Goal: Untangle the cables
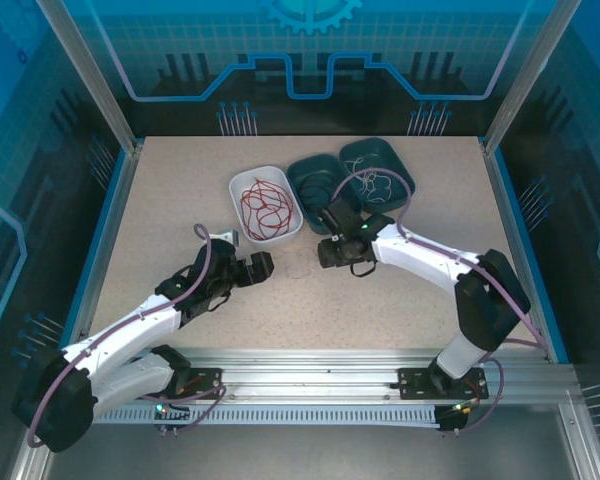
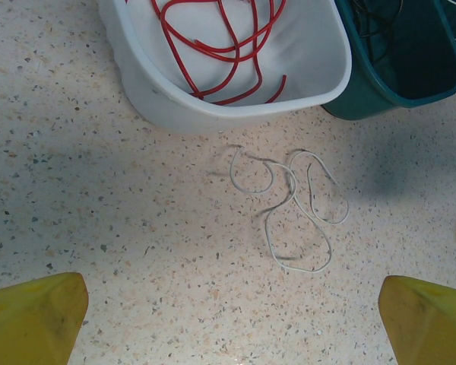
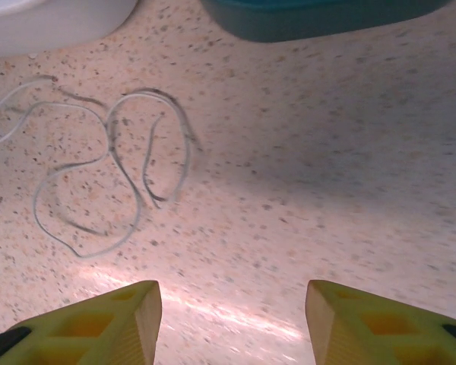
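Observation:
A thin whitish-grey cable [image 1: 298,268] lies in loose loops on the speckled table between my two grippers. It lies just ahead of the fingers in the left wrist view [image 2: 289,205] and up to the left in the right wrist view [image 3: 106,167]. A red cable [image 2: 220,46] is coiled inside the white tray [image 1: 236,190]. A black cable [image 2: 372,23] lies in the dark teal bin [image 1: 315,165] beside it. My left gripper [image 1: 265,265] is wide open, left of the loose cable. My right gripper [image 1: 325,252] is open on its right, with nothing between the fingers.
A second teal bin [image 1: 400,160] at the back right holds pale wire [image 1: 380,185]. The white tray's wall [image 2: 175,99] and the teal bin [image 2: 380,99] stand close behind the loose cable. Blue enclosure walls ring the table, and a metal rail [image 1: 310,365] runs along the near edge.

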Motion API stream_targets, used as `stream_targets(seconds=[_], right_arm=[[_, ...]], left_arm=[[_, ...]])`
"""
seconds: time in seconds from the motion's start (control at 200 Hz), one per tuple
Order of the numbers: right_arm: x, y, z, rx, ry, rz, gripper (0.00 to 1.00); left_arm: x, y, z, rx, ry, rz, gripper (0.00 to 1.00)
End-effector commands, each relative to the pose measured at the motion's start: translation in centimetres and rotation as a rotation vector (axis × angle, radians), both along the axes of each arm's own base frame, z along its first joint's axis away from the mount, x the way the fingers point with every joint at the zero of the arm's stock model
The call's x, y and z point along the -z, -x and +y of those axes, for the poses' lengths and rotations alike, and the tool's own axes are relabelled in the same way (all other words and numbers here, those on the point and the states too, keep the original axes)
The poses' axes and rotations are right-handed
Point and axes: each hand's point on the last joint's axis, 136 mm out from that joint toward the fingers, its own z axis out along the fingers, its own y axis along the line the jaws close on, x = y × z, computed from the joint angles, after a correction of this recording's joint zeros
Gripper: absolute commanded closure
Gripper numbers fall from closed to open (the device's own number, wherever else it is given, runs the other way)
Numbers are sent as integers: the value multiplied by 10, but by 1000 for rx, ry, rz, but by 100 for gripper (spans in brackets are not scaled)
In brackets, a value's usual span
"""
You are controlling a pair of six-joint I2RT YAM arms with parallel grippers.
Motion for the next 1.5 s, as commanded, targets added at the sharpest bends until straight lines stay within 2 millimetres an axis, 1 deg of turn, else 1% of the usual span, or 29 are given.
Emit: stream_targets(seconds=[0.0, 0.105, 0.21, 0.285, 0.335, 0.36, 0.395, 0.465, 0.53, 0.54, 0.63, 0.785, 0.911, 1.021, 1.146, 1.236, 1.316, 1.376, 1.431, 1.496], right_arm=[[20, -8, 25, 41, -74, 13, 48], [35, -15, 38, 30, -76, 31, 48], [54, -21, 42, 38, -46, 54, 50], [65, -23, 47, 31, -49, 71, 54], [69, -23, 51, 23, -60, 76, 61], [71, -24, 52, 21, -60, 76, 66], [72, -24, 53, 17, -55, 78, 76], [67, -26, 52, 9, -43, 59, 90], [58, -26, 52, -9, -45, 40, 99], [55, -26, 52, -11, -47, 35, 100], [35, -25, 49, -34, -45, -4, 100], [-15, -18, 40, -62, -55, -93, 100], [-57, -14, 26, -61, -54, -179, 100], [-94, -16, 11, -62, -22, -263, 100], [-141, -32, -14, -41, 37, -373, 100], [-182, -45, -28, -29, 32, -460, 100], [-214, -58, -43, -11, 29, -527, 100], [-232, -69, -55, 11, 37, -567, 100], [-245, -81, -65, 30, 50, -604, 100], [-254, -97, -76, 54, 64, -632, 100]], left_arm=[[-4, -1, 4, -23, -5, 1, 1], [-3, 1, 6, -23, -10, 4, 1], [-3, 3, 10, -33, -17, 1, 1], [-4, 4, 12, -38, -18, -4, 1], [-5, 4, 13, -39, -21, -7, 1], [-5, 4, 13, -39, -20, -7, 1], [-5, 4, 13, -39, -23, -7, 1], [-4, 4, 13, -40, -26, -5, 1], [-3, 4, 13, -39, -24, -3, 1], [-3, 4, 13, -38, -25, -3, 1], [-3, 3, 12, -38, -23, -3, 1], [-3, 3, 13, -40, -25, -6, 1], [-3, 3, 13, -41, -27, -7, 1], [-4, 2, 14, -47, -28, -12, 1], [-7, 1, 13, -41, -25, -20, 1], [-8, 2, 14, -43, -24, -20, 1], [-8, 2, 13, -43, -19, -19, 1], [-8, 3, 13, -44, -17, -19, 1], [-8, 2, 13, -45, -15, -21, 1], [-10, 2, 13, -45, -15, -25, 1]])
